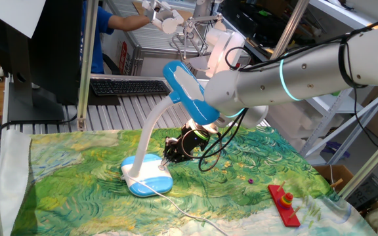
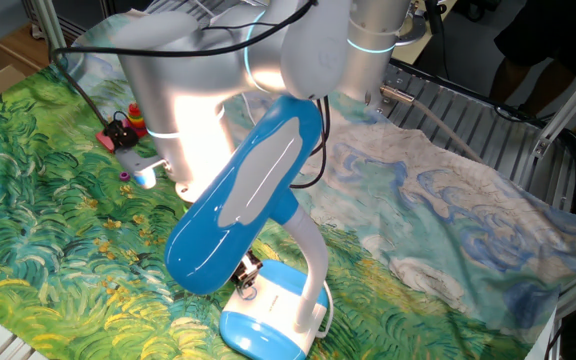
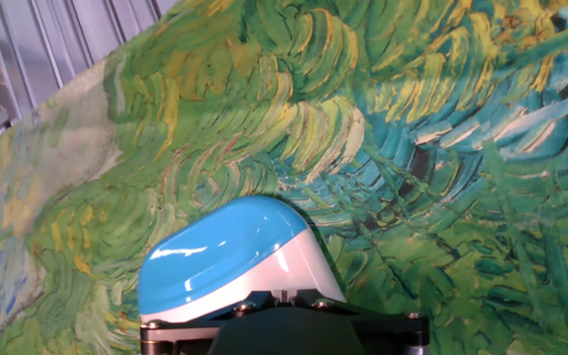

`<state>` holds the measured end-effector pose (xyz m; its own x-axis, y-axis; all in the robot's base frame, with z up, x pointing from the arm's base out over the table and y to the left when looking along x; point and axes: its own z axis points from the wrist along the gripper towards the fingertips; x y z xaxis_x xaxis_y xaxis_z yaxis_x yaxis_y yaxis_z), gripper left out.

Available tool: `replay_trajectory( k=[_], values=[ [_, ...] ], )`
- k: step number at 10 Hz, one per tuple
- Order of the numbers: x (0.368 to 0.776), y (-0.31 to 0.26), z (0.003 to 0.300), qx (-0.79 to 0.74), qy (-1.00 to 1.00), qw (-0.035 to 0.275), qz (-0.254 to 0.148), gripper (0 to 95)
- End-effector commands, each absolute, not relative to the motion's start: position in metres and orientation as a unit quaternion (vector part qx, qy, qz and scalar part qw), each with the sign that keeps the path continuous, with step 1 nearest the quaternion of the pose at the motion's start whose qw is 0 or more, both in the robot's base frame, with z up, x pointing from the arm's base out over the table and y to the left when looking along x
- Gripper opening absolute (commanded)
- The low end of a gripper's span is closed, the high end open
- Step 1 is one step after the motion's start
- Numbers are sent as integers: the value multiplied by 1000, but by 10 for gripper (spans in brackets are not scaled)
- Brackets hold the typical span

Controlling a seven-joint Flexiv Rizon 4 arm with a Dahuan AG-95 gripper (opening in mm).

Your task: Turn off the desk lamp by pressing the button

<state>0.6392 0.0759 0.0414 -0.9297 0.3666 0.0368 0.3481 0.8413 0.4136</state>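
The desk lamp stands on the painted cloth, with its blue and white base [image 1: 148, 177] at centre left. A white gooseneck [image 1: 151, 128] curves up to the blue head [image 1: 189, 92]. In the other fixed view the head [image 2: 243, 195] hangs over the base [image 2: 268, 318]. My black gripper [image 1: 169, 157] reaches down under the head to the base's right end. In the hand view the gripper [image 3: 282, 294] is shut, its tips together right at the white top of the base [image 3: 225, 256]. The button is hidden from the hand view.
A red peg toy [image 1: 284, 203] and a small purple bead [image 1: 247, 181] lie on the cloth [image 1: 77, 183] to the right. The lamp's white cable [image 1: 176, 208] runs toward the front edge. A keyboard [image 1: 130, 85] and a person in blue [image 1: 107, 33] are behind the table.
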Motion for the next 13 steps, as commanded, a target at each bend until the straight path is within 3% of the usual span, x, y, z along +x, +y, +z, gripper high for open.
replay_trajectory(
  k=[1, 13],
  values=[
    [637, 78, 39, 189, 959, 21, 211, 0],
    [635, 82, 33, 200, 957, 20, 208, 0]
  ],
)
